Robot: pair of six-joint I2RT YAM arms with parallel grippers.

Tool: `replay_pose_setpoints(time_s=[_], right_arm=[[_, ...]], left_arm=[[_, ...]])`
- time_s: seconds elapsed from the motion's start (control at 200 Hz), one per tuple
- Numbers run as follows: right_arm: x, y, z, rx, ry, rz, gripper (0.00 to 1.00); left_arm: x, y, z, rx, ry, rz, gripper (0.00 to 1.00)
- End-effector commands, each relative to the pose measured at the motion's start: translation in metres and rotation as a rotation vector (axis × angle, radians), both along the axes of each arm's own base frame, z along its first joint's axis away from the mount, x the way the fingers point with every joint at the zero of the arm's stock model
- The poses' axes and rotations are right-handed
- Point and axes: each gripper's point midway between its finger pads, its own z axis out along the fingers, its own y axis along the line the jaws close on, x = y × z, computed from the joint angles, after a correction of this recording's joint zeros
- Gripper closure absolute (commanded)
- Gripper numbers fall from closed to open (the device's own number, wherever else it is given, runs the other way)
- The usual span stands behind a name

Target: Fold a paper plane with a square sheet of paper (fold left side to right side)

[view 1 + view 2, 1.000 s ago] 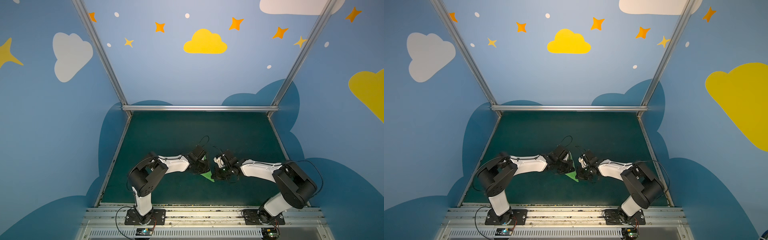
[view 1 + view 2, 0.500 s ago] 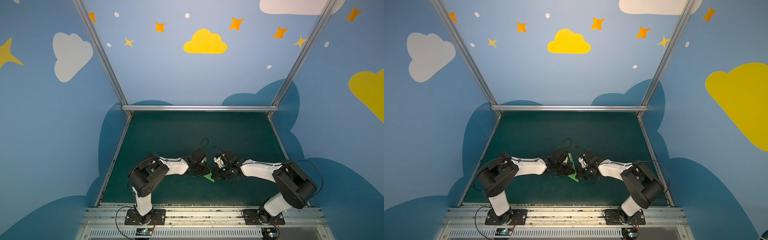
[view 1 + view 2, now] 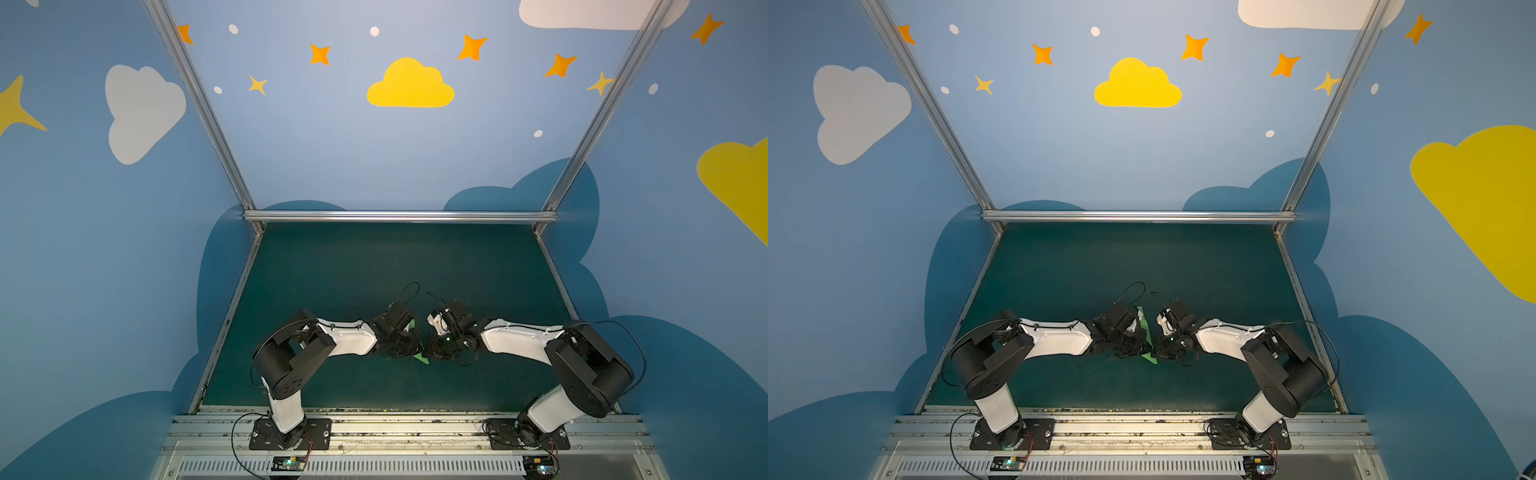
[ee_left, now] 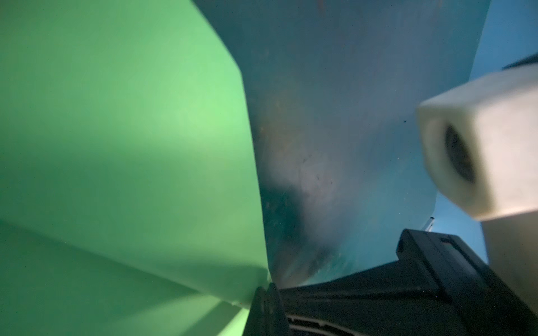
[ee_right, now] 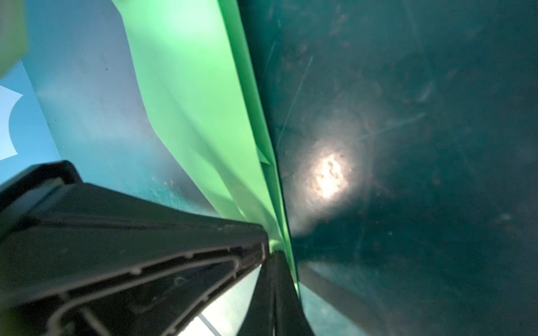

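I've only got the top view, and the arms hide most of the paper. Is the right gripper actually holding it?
Observer: Yes. In the right wrist view the right gripper is shut on the folded edge of the paper.
Operator: And the left one?
Observer: The left gripper is shut too, and the paper runs right into its fingertips.
Operator: Is it lying flat?
Observer: No. The right wrist view shows several creased layers, with one flap curling away above the mat.
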Motion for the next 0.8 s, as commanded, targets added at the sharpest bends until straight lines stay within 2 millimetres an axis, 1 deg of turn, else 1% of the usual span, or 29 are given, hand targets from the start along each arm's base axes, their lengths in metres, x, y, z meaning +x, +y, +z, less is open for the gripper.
replay_pose_setpoints(time_s=[0.0,0.07,0.19,0.405,0.796], right_arm=[[-0.035,-0.048,-0.049,-0.236,0.12,-0.007,1.0],[-0.036,-0.049,-0.05,-0.239,0.12,-0.005,1.0],[-0.036,-0.049,-0.049,-0.238,0.118,-0.005,1.0],[-0.036,-0.05,-0.049,-0.241,0.119,-0.005,1.0],[-0.035,-0.049,-0.049,-0.241,0.118,-0.006,1.0]], left_arm=[[-0.004,0.002,-0.011,0.011,0.02,0.004,0.96],[-0.004,0.006,-0.016,0.033,0.02,0.011,0.96],[-0.002,0.012,-0.02,0.059,0.014,0.018,0.96],[0.003,0.03,-0.03,0.09,0.023,0.045,0.96],[0.022,0.06,-0.038,0.12,0.025,0.099,0.96]])
